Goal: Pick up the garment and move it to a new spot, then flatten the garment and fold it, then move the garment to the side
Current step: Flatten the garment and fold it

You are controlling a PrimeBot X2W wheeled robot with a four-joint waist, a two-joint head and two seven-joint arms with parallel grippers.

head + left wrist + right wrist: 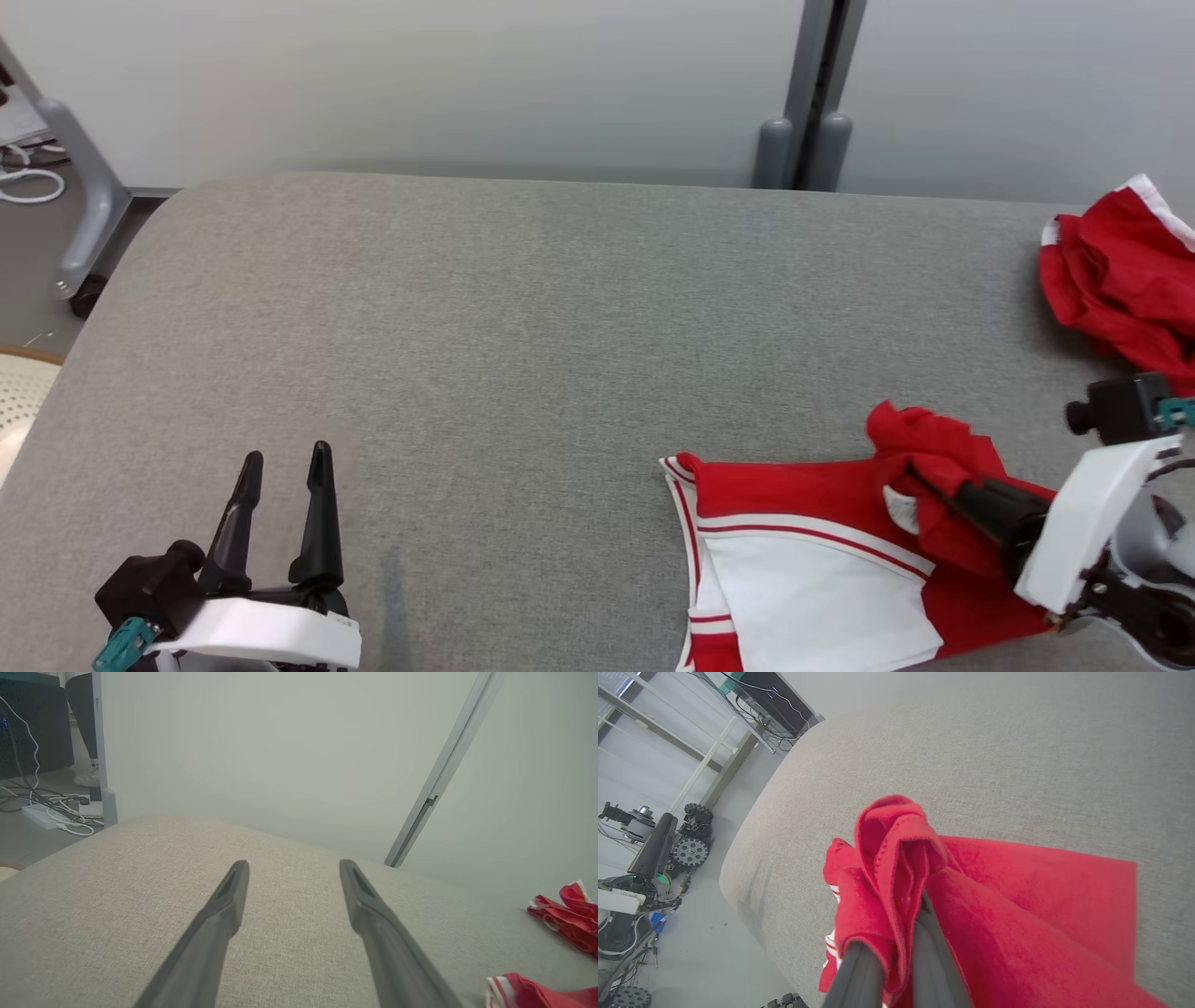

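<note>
Garment (794, 495) bunched, pinched in right pincer (926, 485)

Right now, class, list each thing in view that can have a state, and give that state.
left gripper: open, empty
right gripper: shut on the red and white garment
red and white garment: partly spread, bunched at the grip
other red garment: crumpled, untouched

Garment (803, 579): cloth; red part soft with fuzzy nap, matt; white panel looks smoother to me. Table cover (523, 308): grey woven fabric, coarse weave, matt. Left gripper (287, 455) fingers (219, 933): dark plastic, smooth, dull sheen. Wrist housing (271, 635): white plastic, smooth, slight gloss. Post (803, 93): I read it as grey painted metal, satin.
</note>
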